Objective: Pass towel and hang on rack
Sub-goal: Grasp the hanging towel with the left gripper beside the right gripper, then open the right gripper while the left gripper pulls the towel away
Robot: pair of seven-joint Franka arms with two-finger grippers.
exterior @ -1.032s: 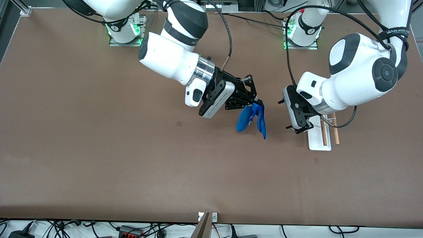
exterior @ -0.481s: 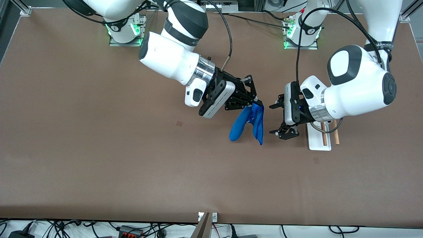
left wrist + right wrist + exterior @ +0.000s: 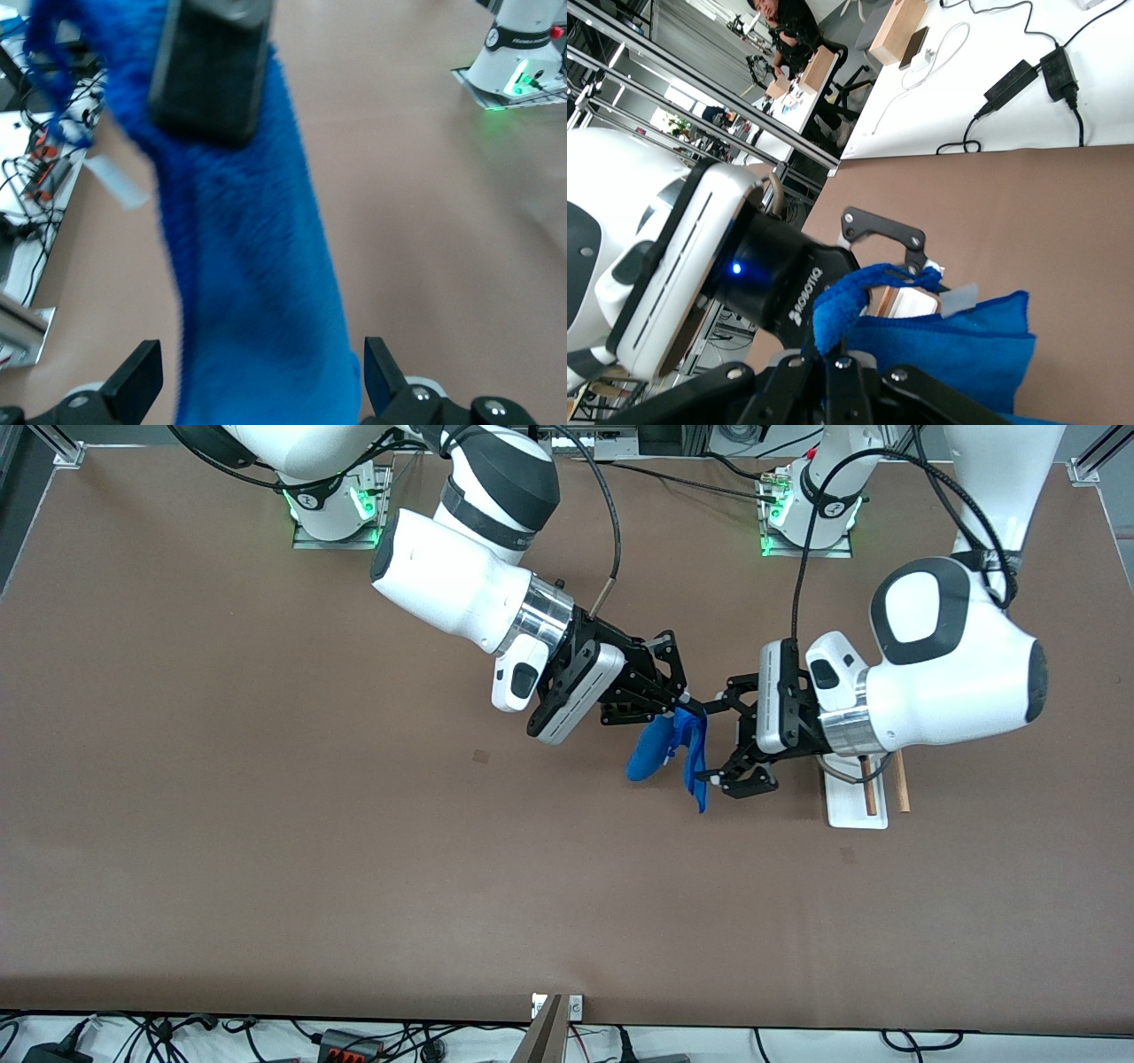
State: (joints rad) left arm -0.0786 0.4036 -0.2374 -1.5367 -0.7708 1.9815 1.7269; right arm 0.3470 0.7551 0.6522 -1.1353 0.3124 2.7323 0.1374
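Since a second ago, my left gripper (image 3: 716, 746) has swung away from the rack (image 3: 855, 810) and closed in on the towel (image 3: 673, 746); its fingers (image 3: 133, 381) stand wide, one on each side of the hanging cloth, not clamped. My right gripper (image 3: 689, 707) is pinched tight on the towel's top edge, holding it in the air over the table (image 3: 266, 824). The rack stands on the table toward the left arm's end, under the left wrist
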